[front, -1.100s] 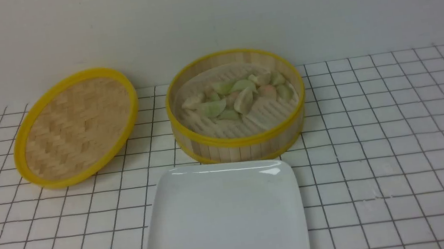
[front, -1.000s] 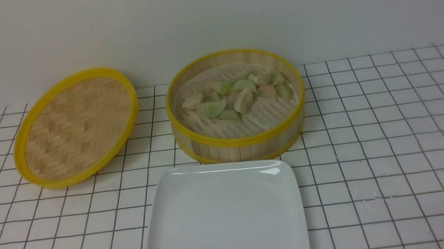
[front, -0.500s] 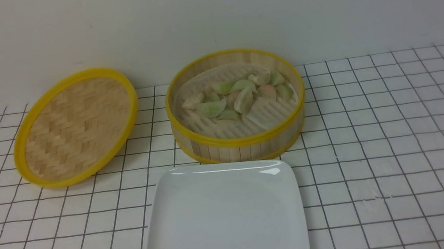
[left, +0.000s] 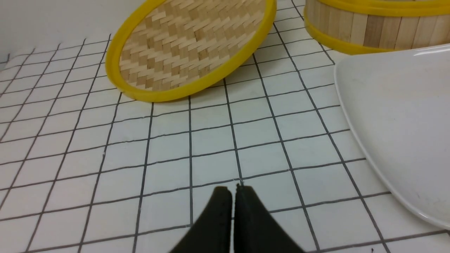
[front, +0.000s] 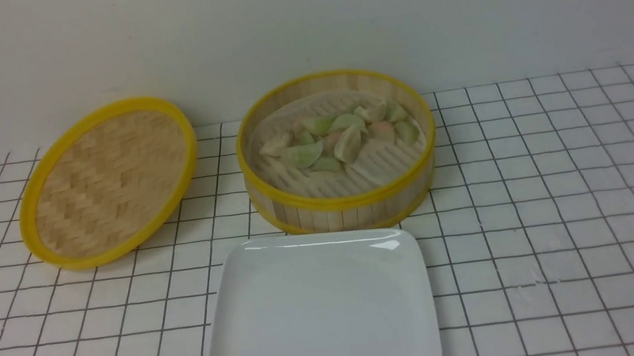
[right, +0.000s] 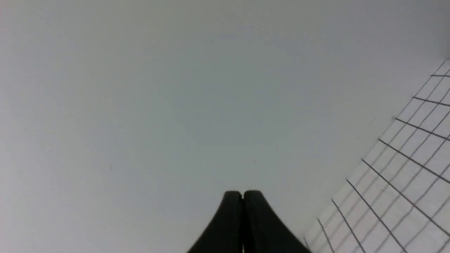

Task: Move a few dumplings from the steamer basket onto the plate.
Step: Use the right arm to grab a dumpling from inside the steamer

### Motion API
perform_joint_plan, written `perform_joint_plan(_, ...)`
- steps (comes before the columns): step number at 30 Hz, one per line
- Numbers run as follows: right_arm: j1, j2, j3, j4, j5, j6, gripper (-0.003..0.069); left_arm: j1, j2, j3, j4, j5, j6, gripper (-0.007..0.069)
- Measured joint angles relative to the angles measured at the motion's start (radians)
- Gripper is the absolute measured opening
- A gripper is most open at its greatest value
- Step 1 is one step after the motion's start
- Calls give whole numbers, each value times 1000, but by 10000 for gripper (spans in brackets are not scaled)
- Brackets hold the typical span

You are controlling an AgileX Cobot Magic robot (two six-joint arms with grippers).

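Only the front view shows the dumplings in the steamer basket; left gripper and right gripper are both pinched together, empty.

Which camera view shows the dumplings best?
The front view: it looks down into the open steamer basket, where the dumplings lie clustered toward its far side. The left wrist view shows only the basket's outer wall; the right wrist view shows no dumplings at all.

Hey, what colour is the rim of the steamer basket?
Yellow: the steamer basket has yellow top and bottom rims, clearest in the front view.
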Motion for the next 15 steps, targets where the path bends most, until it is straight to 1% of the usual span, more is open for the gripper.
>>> perform_joint_plan(1, 0, 0, 0, 60, -37, -7, -8, 0, 0, 0, 0, 0, 0, -6)
perform_joint_plan(4, 0, 0, -2, 150, -102, -28, -8, 0, 0, 0, 0, 0, 0, -6)
perform_joint_plan(5, 0, 0, -10, 150, -97, -38, -8, 0, 0, 0, 0, 0, 0, -6)
perform_joint_plan(7, 0, 7, -68, 112, -32, -85, -8, 0, 0, 0, 0, 0, 0, -6)
perform_joint_plan(10, 0, 134, -272, -13, 151, -186, -8, 0, 0, 0, 0, 0, 0, -6)
perform_joint_plan(13, 0, 400, -536, -145, 395, -273, -8, 0, 0, 0, 0, 0, 0, -6)
perform_joint_plan(14, 0, 483, -611, -171, 476, -294, -8, 0, 0, 0, 0, 0, 0, -6)
perform_joint_plan(15, 0, 589, -721, -221, 598, -318, -8, 0, 0, 0, 0, 0, 0, -6)
